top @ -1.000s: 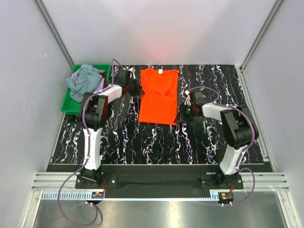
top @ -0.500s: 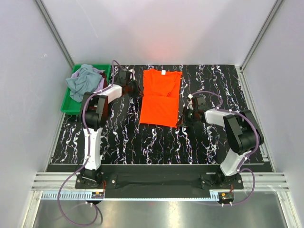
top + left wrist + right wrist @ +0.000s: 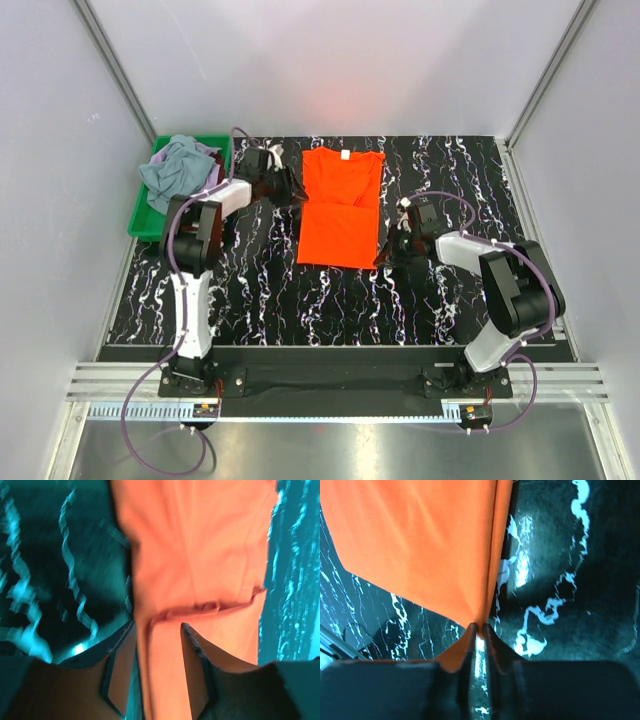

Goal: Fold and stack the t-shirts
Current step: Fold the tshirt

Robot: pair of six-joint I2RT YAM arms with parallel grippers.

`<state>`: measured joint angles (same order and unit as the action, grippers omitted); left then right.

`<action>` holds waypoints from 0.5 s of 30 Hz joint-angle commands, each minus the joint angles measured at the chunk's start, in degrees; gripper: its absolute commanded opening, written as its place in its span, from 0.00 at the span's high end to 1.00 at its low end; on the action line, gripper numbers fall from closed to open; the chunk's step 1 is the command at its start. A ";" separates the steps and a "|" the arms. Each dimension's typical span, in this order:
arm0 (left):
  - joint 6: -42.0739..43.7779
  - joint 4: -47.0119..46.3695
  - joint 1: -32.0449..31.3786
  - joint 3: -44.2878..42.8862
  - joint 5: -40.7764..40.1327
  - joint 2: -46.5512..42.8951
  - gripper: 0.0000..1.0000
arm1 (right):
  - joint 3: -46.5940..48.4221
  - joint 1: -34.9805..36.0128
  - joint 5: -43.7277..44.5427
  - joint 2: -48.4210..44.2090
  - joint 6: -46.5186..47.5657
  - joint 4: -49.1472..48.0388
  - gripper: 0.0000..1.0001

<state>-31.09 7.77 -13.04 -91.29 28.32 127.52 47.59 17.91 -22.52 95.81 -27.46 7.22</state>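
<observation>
The bright orange-red t-shirt (image 3: pixel 340 205) lies on the black marbled table, its sleeves folded in and its white neck label at the far end. My left gripper (image 3: pixel 290 188) is at the shirt's left edge near the sleeve. In the left wrist view its fingers (image 3: pixel 120 665) stand apart, with orange cloth (image 3: pixel 200 555) running between them (image 3: pixel 157 630) and a strip of table beside the left finger. My right gripper (image 3: pixel 385 252) is shut on the shirt's near right hem corner (image 3: pixel 479 626); the cloth (image 3: pixel 420 540) stretches away from it.
A green plastic bin (image 3: pixel 140 222) stands at the table's far left. It holds a heap of grey-blue (image 3: pixel 178 170), lilac and dark red shirts. Grey walls enclose the table on three sides.
The orange shirt has slid a little to the right and lies straighter. My right gripper moved right and nearer with the hem corner. My left gripper opened at the shirt's edge.
</observation>
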 commanded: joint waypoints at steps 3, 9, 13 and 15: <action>1.66 6.90 0.38 9.52 -10.46 -15.80 0.50 | -2.24 0.46 2.31 -5.98 -0.83 3.23 0.69; -2.12 3.94 0.03 26.93 -10.22 -27.14 0.46 | -1.89 0.55 2.40 -5.90 -3.21 6.31 0.54; -5.64 -5.47 -1.20 37.13 -2.50 -30.75 0.42 | -1.98 0.55 2.13 -4.76 -4.96 5.35 0.50; -6.43 -9.42 -1.81 40.55 0.15 -30.58 0.41 | -1.80 0.63 1.96 -3.88 -6.55 4.91 0.49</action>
<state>-34.79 7.33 -13.76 -54.98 22.35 97.86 45.67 17.98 -20.95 91.15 -31.31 12.91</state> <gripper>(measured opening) 0.584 0.502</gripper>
